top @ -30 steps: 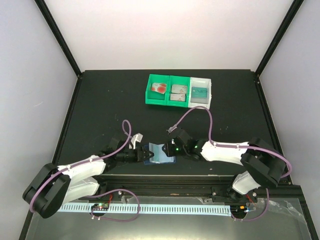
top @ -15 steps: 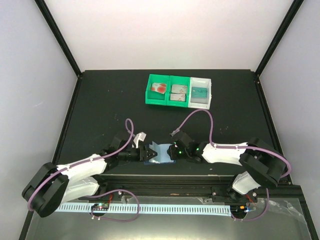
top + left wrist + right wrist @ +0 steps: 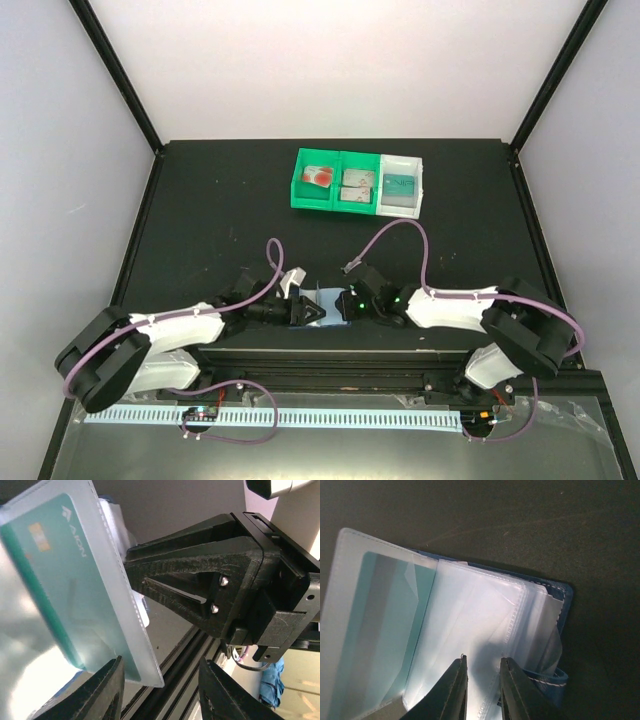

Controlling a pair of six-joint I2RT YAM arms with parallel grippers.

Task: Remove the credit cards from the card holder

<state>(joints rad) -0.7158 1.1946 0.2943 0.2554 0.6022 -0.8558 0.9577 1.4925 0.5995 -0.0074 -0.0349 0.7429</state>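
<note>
The navy card holder (image 3: 323, 299) lies near the table's front edge, between my two grippers, with its clear pockets fanned open (image 3: 485, 615). One teal credit card (image 3: 55, 565) sits inside a raised clear sleeve (image 3: 116, 592); the right wrist view shows this card (image 3: 385, 630) too. My left gripper (image 3: 160, 663) is open, and the sleeve's lower corner hangs just inside its left finger (image 3: 107, 690). My right gripper (image 3: 483, 659) is nearly closed, its fingertips resting on the middle pocket leaves. In the top view the left gripper (image 3: 309, 312) and the right gripper (image 3: 339, 304) almost meet.
At the back stands a green tray (image 3: 298, 185) holding a white card with red circles (image 3: 320, 176) and a greyish card (image 3: 356, 186). A white tray (image 3: 419, 180) beside it holds a teal card (image 3: 400, 186). The table's metal front rail (image 3: 175, 680) runs just below the holder.
My left gripper has slid right, up to the holder, and opened slightly. The right gripper's jaws have narrowed over the pockets. The holder now looks narrower from above.
</note>
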